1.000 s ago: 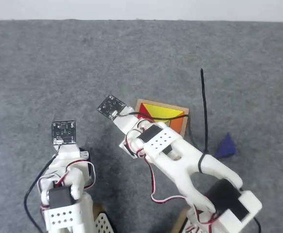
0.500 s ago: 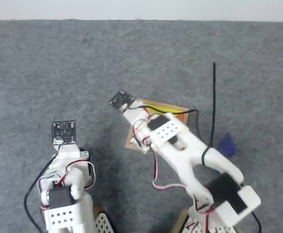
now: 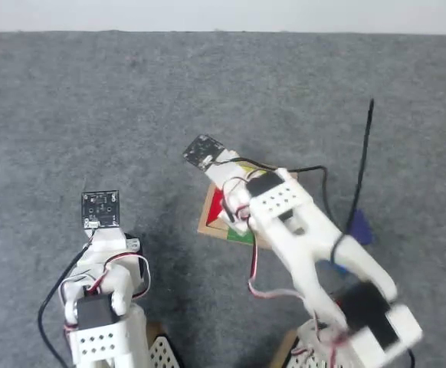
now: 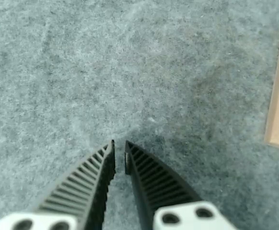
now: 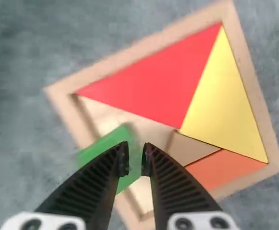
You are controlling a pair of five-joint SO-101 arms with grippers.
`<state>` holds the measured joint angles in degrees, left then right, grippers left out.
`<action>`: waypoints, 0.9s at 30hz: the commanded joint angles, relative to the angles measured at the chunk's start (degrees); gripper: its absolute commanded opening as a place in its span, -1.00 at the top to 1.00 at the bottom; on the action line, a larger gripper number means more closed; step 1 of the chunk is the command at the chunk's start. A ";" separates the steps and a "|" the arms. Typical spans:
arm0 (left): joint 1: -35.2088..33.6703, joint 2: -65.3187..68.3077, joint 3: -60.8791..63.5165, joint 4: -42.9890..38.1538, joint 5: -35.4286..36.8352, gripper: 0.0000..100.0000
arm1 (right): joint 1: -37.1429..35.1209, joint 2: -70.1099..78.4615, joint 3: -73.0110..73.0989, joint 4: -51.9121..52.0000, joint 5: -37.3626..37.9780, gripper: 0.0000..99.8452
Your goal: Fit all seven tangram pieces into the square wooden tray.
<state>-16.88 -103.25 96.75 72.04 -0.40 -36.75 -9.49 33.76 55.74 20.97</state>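
Right pincer [image 5: 134,157], fingers pressed nearly together, hangs over a green piece [image 5: 103,155] at the near edge of the tray [image 5: 58,96]. Its arm has swung right since a second ago. Left pincer [image 4: 119,153], closed, stays over the bare bench [image 4: 130,57].

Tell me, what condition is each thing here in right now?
wooden tray, partly filled
red triangle, seated in tray
yellow triangle, seated in tray
orange piece, seated in tray
green piece, overlapping the tray's rim, not seated
blue piece, outside on the carpet
left gripper, shut, empty
right gripper, shut, over green piece
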 commanded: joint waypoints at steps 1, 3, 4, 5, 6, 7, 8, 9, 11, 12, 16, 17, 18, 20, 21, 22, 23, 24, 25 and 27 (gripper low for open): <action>0.35 -0.97 -0.31 0.18 -0.26 0.93 | -3.21 -9.80 -2.46 6.81 -0.79 0.85; 0.35 -0.97 -0.31 0.18 -0.26 0.93 | -3.91 -11.74 0.00 8.57 -0.53 0.85; 0.35 -0.97 -0.31 0.18 -0.26 0.93 | -3.91 -11.82 1.67 8.66 0.09 0.85; 0.35 -0.97 -0.31 0.18 -0.26 0.93 | -3.91 -11.82 3.25 8.48 1.05 0.85; 0.35 -0.97 -0.31 0.18 -0.26 0.93 | -3.91 -11.82 4.92 8.31 2.02 0.85; 0.35 -0.97 -0.31 0.18 -0.26 0.93 | -3.91 -11.82 6.24 8.13 2.64 0.85; 0.35 -0.97 -0.31 0.18 -0.26 0.93 | -3.91 -11.82 7.30 8.04 3.25 0.85; 0.35 -0.97 -0.31 0.18 -0.26 0.93 | -3.91 -11.82 8.26 8.04 3.69 0.85; 0.35 -0.97 -0.31 0.18 -0.26 0.93 | -3.91 -11.82 9.67 6.37 3.96 0.85; 0.35 -0.97 -0.31 0.18 -0.26 0.93 | -3.91 -11.82 10.20 5.32 3.96 0.85; 0.35 -0.97 -0.31 0.18 -0.26 0.93 | -3.91 -11.38 11.08 2.15 3.78 0.85; 0.35 -0.97 -0.31 0.18 -0.26 0.93 | -3.91 -10.51 11.08 1.63 3.78 0.85; 0.35 -0.97 -0.31 0.18 -0.26 0.93 | -3.91 -9.19 10.90 1.01 3.87 0.85; 0.35 -0.97 -0.31 0.18 -0.26 0.93 | -3.65 -5.23 10.73 -1.01 4.13 0.85; 0.35 -0.97 -0.31 0.18 -0.26 0.93 | -3.38 -2.95 10.29 -1.80 4.13 0.85; 0.35 -0.97 -0.31 0.18 -0.26 0.93 | -2.86 -0.84 9.41 -2.15 4.13 0.85; 0.35 -0.97 -0.31 0.18 -0.26 0.93 | -2.07 0.84 8.44 -2.42 4.22 0.85; 0.35 -0.97 -0.31 0.18 -0.26 0.93 | -1.10 2.51 7.21 -2.42 4.31 0.85; 0.35 -0.97 -0.31 0.18 -0.26 0.93 | -0.04 3.74 5.98 -2.33 4.57 0.85; 0.35 -0.97 -0.31 0.18 -0.26 0.93 | 2.24 4.88 4.40 -2.15 6.42 0.85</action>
<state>-16.88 -103.25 96.75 72.04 -0.40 -37.71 -7.47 40.18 54.51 24.92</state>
